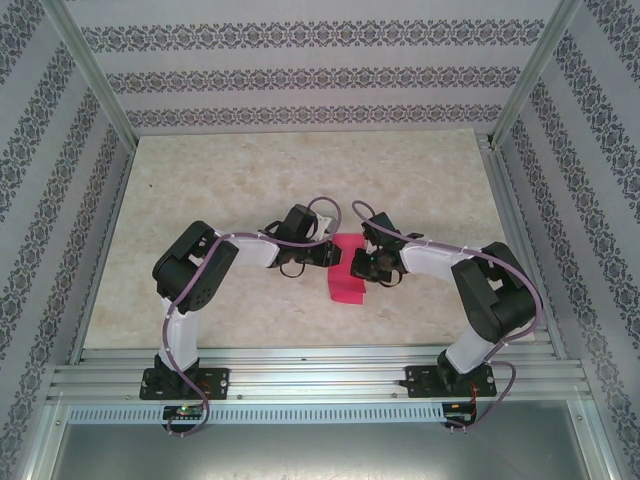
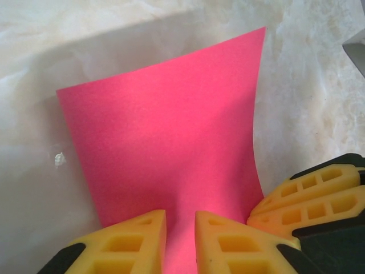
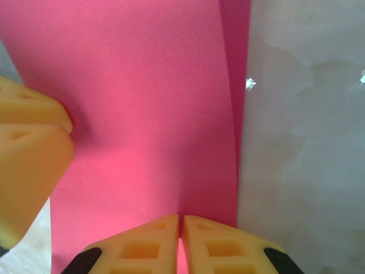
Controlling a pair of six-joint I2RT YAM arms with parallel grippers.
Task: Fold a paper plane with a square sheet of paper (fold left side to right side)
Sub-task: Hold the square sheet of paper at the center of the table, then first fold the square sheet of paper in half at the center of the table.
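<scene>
The square sheet of paper (image 1: pixel 347 285) is bright pink and lies on the table between the two arms, its top layer curved up off the surface. My left gripper (image 1: pixel 316 257) reaches it from the left. In the left wrist view the paper (image 2: pixel 165 137) bows upward, and the left gripper (image 2: pixel 181 216) has its jaws a little apart over the near edge. My right gripper (image 1: pixel 360 265) comes in from the right. In the right wrist view it (image 3: pixel 181 218) is slightly open over the top layer of the paper (image 3: pixel 142 114). The paper plane is out of view.
The pale marbled tabletop (image 1: pixel 250 180) is bounded by metal rails and patterned walls. The two grippers are very close together: the right one's yellow fingers (image 2: pixel 308 197) show in the left wrist view, the left one's fingers (image 3: pixel 28 148) in the right wrist view.
</scene>
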